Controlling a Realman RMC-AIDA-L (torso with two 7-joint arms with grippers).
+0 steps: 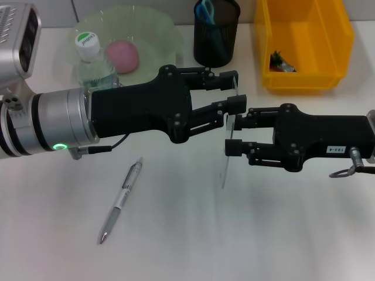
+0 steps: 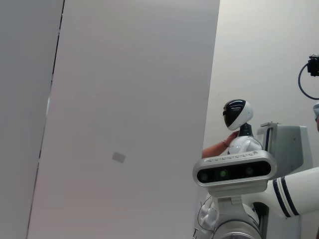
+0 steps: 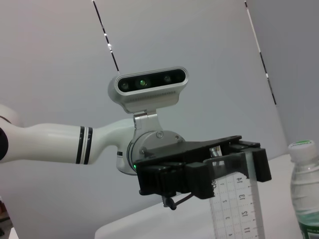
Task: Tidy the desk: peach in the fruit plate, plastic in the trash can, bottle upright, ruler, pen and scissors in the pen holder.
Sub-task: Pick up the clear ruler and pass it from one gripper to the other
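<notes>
My left gripper is shut on the top of a clear ruler, which hangs down over the middle of the desk. The right wrist view shows this grip across the ruler. My right gripper faces it from the right, open, with its fingertips on either side of the ruler just below the left one. A pen lies on the desk at the front left. The peach sits in the green fruit plate. The bottle stands upright beside it. Blue scissors stick out of the black pen holder.
A yellow bin at the back right holds a crumpled piece of plastic. The left wrist view shows a wall and a robot head.
</notes>
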